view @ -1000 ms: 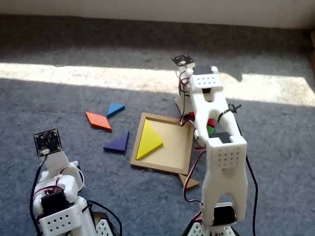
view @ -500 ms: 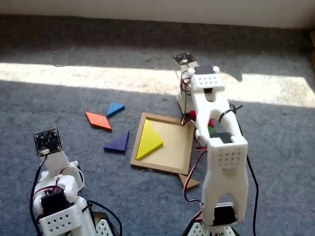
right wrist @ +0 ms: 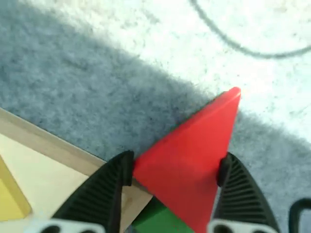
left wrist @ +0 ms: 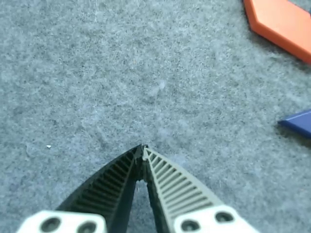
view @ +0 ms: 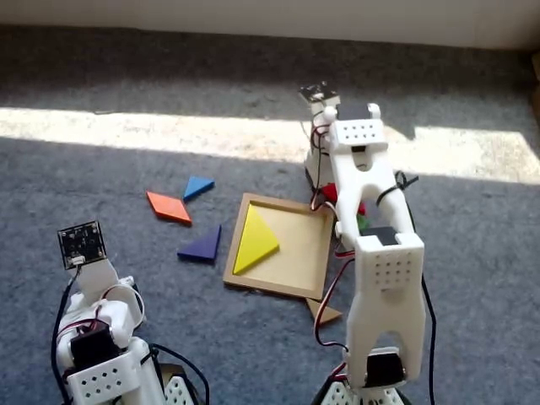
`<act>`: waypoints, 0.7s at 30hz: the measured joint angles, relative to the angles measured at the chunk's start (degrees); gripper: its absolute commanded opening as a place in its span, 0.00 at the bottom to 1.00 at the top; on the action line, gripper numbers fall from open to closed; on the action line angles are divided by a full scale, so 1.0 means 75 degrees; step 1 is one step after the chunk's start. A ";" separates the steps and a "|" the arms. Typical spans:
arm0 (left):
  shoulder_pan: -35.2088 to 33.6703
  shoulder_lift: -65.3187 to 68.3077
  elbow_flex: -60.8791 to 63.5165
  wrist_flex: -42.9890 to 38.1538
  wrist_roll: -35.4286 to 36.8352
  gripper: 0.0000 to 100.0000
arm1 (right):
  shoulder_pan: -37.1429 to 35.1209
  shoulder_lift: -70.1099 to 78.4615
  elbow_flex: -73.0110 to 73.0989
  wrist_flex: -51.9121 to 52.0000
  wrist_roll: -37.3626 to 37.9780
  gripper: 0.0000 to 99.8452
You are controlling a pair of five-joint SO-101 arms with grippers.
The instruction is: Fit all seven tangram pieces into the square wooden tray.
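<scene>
The square wooden tray (view: pixel 299 257) lies mid-carpet with a yellow triangle (view: pixel 251 240) in it. My right gripper (right wrist: pixel 175 162) is shut on a red triangle (right wrist: pixel 194 145) just past the tray's far right corner (right wrist: pixel 58 145), above a green piece (right wrist: pixel 155 218). In the high view the red triangle (view: pixel 330 194) and green piece (view: pixel 362 224) peek out beside the right arm. Left of the tray lie an orange parallelogram (view: pixel 169 207), a light blue triangle (view: pixel 197 186) and a dark blue triangle (view: pixel 202 245). My left gripper (left wrist: pixel 144 151) is shut over bare carpet at the near left.
A tan triangle (view: pixel 325 312) lies on the carpet off the tray's near right corner, partly under the right arm. Red and black cables hang along that arm by the tray's right side. A sunlit strip crosses the carpet behind the tray.
The right arm's wrist has shifted a little farther from its base, taking the red triangle with it. The left arm and the loose pieces have stayed put.
</scene>
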 measured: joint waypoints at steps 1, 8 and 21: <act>0.0000 0.0000 0.0000 0.0000 0.0000 0.01 | -0.0059 -0.0070 -0.0105 0.0164 0.0000 0.15; 0.0000 0.0000 0.0000 0.0000 0.0000 0.01 | -0.0891 -0.0598 -0.0434 0.1196 0.0879 0.15; 0.0000 0.0000 0.0000 0.0000 0.0000 0.01 | -0.1817 -0.0961 -0.0434 0.1899 0.3423 0.15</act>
